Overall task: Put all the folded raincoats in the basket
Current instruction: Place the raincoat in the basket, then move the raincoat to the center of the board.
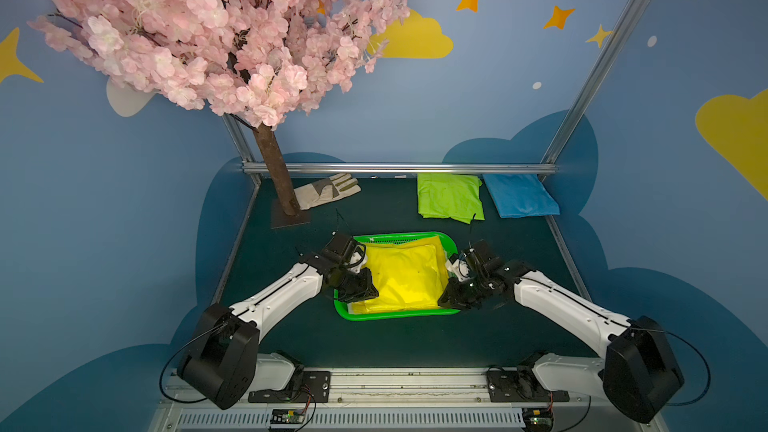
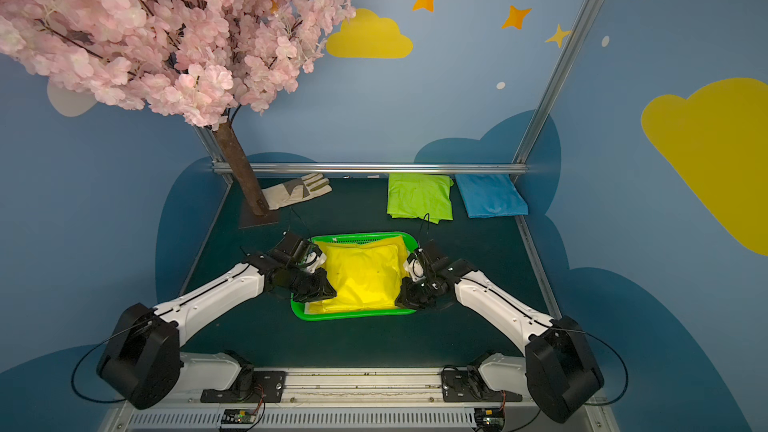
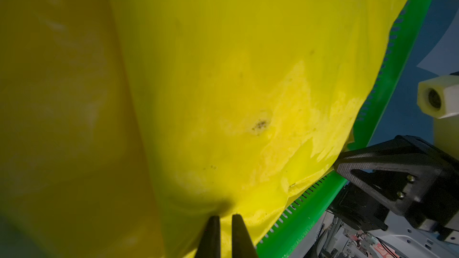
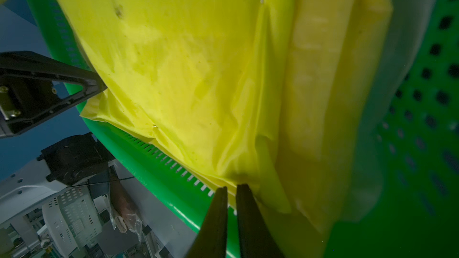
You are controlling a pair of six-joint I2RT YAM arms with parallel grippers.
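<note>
- In both top views the stereo head looked from high above the near edge of the table (image 1: 374,342), down and forward, far enough back to take in both arms, the whole table and the painted wall behind.
- The two eyes faced the same way and shared almost the whole scene, the basket (image 1: 395,316) sitting mid-picture in each.
- The left wrist camera sat just behind the left hand (image 3: 225,217) and looked forward along it, very close to the raincoat (image 3: 223,70), which filled most of its picture.
- The right wrist camera sat likewise behind the right hand (image 4: 231,187), equally close, facing the opposite way across the basket.
- Both wrist views shared the raincoat and the basket's slotted rim, and each caught the other hand at its edge.
</note>
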